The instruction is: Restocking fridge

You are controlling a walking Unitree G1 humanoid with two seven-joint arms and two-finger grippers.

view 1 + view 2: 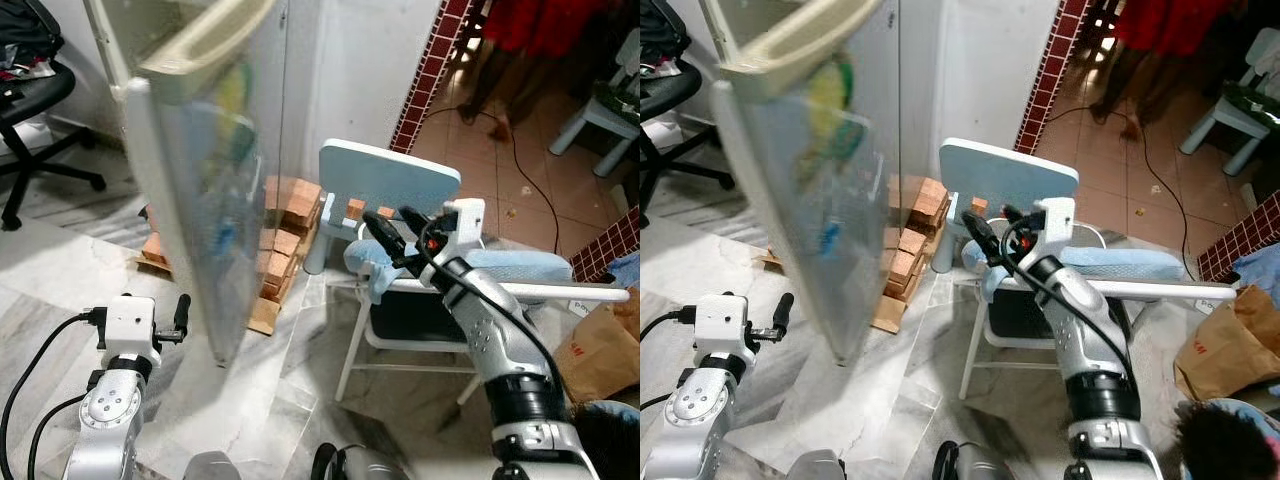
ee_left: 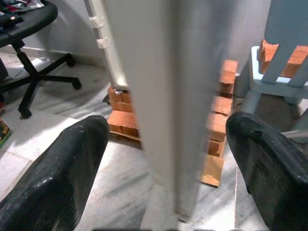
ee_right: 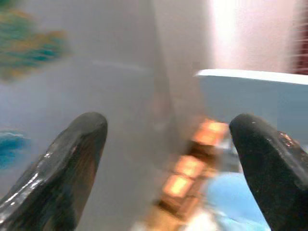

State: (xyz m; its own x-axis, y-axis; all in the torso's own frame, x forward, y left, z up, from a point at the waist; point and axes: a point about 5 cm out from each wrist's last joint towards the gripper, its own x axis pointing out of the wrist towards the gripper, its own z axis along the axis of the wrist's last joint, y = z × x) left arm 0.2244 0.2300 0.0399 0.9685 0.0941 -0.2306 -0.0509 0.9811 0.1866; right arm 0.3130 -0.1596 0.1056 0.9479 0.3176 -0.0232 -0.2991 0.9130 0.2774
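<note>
The white fridge door (image 1: 200, 200) stands swung out and looks blurred, with coloured markings on its face. My left gripper (image 2: 163, 168) is low near the floor, open, its two fingers (image 2: 53, 178) to the left of the door's bottom edge without touching it. My right gripper (image 1: 398, 232) is raised and open above the light blue chair (image 1: 390, 180), pointing toward the door with nothing between its fingers (image 3: 57, 168).
Orange bricks (image 1: 285, 235) are stacked on the floor behind the door. A blue cloth (image 1: 520, 268) lies on the chair's seat. A black office chair (image 1: 30, 110) stands far left and a brown paper bag (image 1: 600, 350) at right. A person in red (image 1: 540, 25) stands at the back.
</note>
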